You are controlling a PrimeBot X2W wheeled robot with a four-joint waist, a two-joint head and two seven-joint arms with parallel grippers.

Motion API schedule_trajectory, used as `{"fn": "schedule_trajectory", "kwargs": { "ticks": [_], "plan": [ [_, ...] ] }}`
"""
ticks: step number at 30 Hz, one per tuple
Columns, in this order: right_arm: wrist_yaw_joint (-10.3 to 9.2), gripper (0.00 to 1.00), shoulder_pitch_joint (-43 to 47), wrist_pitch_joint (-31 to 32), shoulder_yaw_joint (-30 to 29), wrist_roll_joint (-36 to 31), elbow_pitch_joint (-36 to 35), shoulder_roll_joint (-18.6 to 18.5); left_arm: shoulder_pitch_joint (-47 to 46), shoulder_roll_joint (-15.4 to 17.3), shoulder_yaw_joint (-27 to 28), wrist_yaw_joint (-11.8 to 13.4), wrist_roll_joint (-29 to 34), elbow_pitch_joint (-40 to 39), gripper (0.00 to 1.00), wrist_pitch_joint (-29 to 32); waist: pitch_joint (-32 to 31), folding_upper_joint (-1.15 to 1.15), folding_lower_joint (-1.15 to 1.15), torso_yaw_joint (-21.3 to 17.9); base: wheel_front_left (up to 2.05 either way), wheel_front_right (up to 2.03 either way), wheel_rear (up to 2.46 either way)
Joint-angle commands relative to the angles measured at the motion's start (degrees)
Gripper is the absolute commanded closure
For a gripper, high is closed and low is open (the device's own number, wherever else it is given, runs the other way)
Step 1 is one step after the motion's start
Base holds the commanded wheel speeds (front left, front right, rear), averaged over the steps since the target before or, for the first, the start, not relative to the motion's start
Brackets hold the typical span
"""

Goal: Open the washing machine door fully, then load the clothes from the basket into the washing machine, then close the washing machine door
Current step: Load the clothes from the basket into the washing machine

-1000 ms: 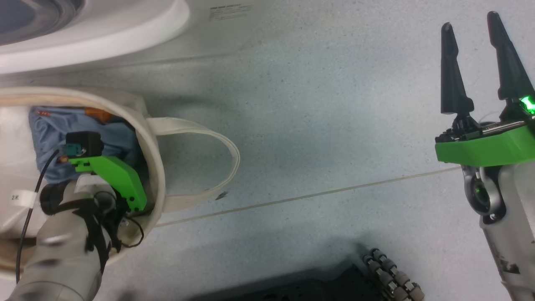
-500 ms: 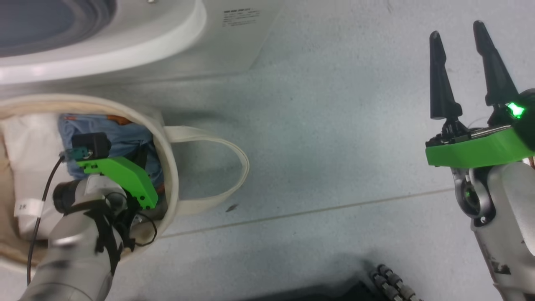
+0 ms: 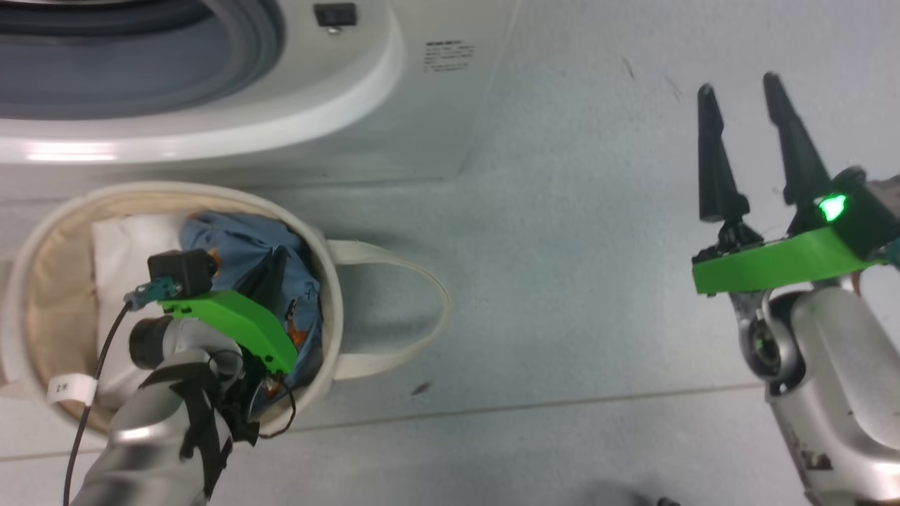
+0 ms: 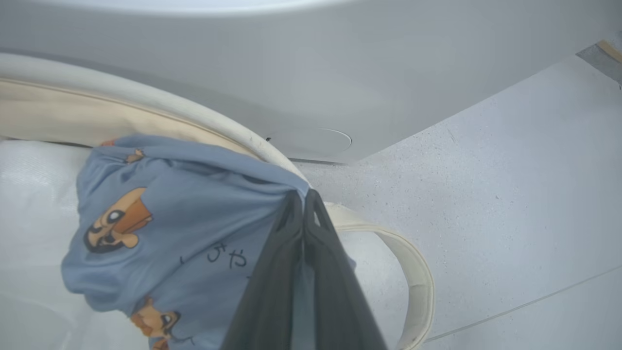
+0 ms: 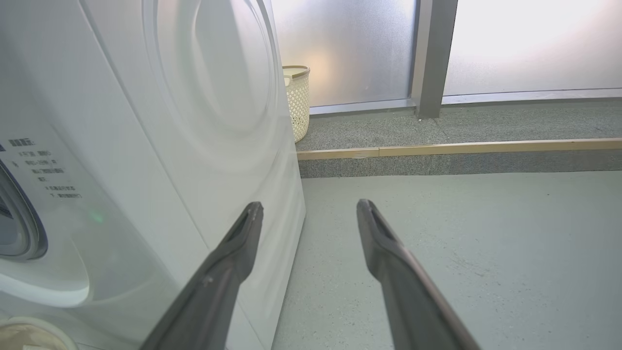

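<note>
The cream basket (image 3: 162,191) stands on the floor just in front of the white washing machine (image 3: 351,140), whose grey-ringed opening (image 3: 140,70) faces it. Light-blue clothes (image 3: 232,242) with orange cartoon figures lie bunched inside the basket. My left gripper (image 3: 273,263) reaches into the basket. In the left wrist view, my left gripper (image 4: 303,204) is shut on a fold of the clothes (image 4: 170,218) near the basket rim (image 4: 146,104). My right gripper (image 3: 738,84) hangs open over the bare floor, far to the right. The washing machine door is out of view.
A plain white pad (image 3: 126,246) fills the basket's left side. One loop handle (image 3: 429,316) lies on the floor to the right. Past the machine's side (image 5: 146,146) stand a cream perforated bin (image 5: 297,99) and a raised step (image 5: 437,148).
My left gripper's fingers have shut on the blue clothes, which now stand bunched higher. The head camera has shifted, showing more of the machine. The right gripper stays open.
</note>
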Motion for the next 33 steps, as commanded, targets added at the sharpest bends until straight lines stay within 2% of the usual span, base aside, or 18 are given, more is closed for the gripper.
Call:
{"fn": "schedule_trajectory", "kwargs": {
  "ticks": [1,8,19,28,33],
  "plan": [
    [0.03,0.00,2.63,-0.28,1.00,0.65,-1.00,0.59,1.37,2.78,0.61,-0.32,-0.62,-2.17,1.00,-0.84,-2.77,0.00,0.01,1.79,0.00,0.00,0.00],
    [0.03,0.00,4.69,-0.28,1.38,1.91,1.15,2.00,5.34,5.28,4.05,-0.33,2.40,-11.50,1.00,-0.91,-8.32,0.00,0.01,4.63,0.00,0.00,0.00],
    [0.03,0.00,9.10,-0.28,2.67,3.81,3.68,4.11,14.77,6.26,14.14,-0.33,10.87,-25.83,1.00,-0.92,-18.32,0.00,0.01,7.43,0.00,0.00,0.00],
    [0.03,0.00,13.27,-0.28,3.03,4.94,2.64,5.78,22.69,6.84,21.33,-0.33,16.22,-37.72,1.00,-0.93,-26.11,0.00,0.01,8.20,0.00,0.00,0.00],
    [0.03,0.00,15.85,-0.28,3.09,5.34,2.25,6.09,26.07,7.06,23.51,-0.33,17.81,-42.67,1.00,-0.93,-28.77,0.00,0.01,8.31,0.00,0.00,0.00]
  ]
}}
